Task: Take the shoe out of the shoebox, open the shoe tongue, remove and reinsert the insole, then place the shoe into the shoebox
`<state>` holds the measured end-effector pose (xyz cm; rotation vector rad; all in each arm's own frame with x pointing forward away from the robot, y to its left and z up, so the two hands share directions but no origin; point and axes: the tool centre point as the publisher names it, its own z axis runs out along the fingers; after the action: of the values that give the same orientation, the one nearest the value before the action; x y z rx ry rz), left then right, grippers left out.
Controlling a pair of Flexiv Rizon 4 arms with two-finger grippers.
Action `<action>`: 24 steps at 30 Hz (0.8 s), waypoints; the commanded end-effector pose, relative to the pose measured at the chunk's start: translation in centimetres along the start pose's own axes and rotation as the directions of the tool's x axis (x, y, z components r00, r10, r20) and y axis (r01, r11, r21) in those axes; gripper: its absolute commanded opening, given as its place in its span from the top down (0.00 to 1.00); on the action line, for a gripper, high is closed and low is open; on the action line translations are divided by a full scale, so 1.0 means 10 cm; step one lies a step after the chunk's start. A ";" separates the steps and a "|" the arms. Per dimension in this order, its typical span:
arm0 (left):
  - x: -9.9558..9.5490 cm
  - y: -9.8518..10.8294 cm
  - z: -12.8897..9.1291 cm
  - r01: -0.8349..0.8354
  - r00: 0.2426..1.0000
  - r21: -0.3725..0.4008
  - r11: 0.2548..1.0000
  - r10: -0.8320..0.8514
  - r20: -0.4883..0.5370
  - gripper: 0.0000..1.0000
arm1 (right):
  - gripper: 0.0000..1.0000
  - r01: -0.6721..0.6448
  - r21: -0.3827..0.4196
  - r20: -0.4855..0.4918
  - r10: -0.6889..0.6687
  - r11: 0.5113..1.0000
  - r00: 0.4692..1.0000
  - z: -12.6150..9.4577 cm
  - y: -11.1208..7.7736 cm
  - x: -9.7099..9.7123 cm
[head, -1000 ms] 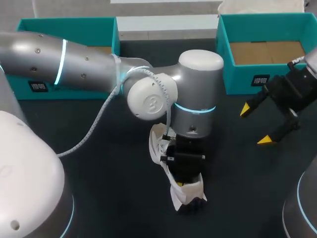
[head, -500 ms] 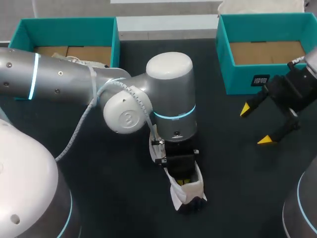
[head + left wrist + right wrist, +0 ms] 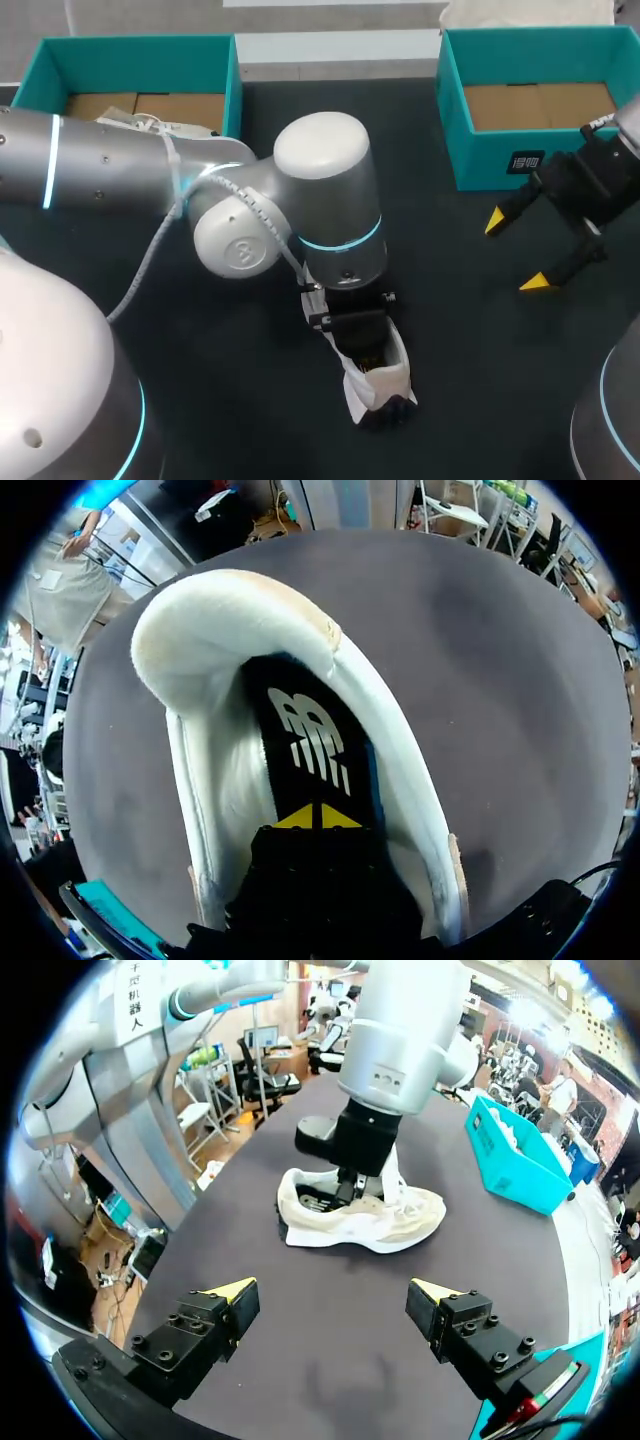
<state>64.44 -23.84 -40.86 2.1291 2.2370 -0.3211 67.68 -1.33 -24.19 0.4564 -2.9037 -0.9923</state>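
Shoe (image 3: pixel 375 385) out of box, lying on counter (image 3: pixel 480 380) near your edge: first step done. Left jaws sunk in its opening, yellow tips clenched together on black insole (image 3: pixel 305 730) (pinching it or only pressing, you cannot tell). Insole seated in shoe, so likely insole step in hand. Farther right, right jaws released, spread wide over bare counter. At far edge, right shoebox (image 3: pixel 540 45) awaits shoe: return left to do. Versus second ago: left arm (image 3: pixel 320 200) swung leftward, jaws kept in shoe; shoe and right jaws unmoved.
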 end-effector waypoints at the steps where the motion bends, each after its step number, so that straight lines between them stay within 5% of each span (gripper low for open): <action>1: 0.01 0.06 0.56 0.008 1.000 -0.038 0.999 -0.009 -0.010 1.00 | 0.00 -0.001 0.003 0.000 0.001 1.000 1.000 0.01 0.00 0.00; 8: -0.09 -0.10 0.16 0.004 0.998 -0.076 0.997 -0.009 -0.063 1.00 | 0.00 -0.001 0.003 0.000 0.001 1.000 1.000 0.01 0.00 0.00; 24: 0.03 -0.28 -0.32 -0.059 0.968 0.051 0.997 0.070 -0.242 1.00 | 0.00 -0.001 0.003 0.000 0.001 1.000 1.000 0.01 0.00 0.00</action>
<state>61.83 -23.45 -38.71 2.3581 2.2932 -0.1335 67.68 -1.33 -24.19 0.4564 -2.9037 -0.9923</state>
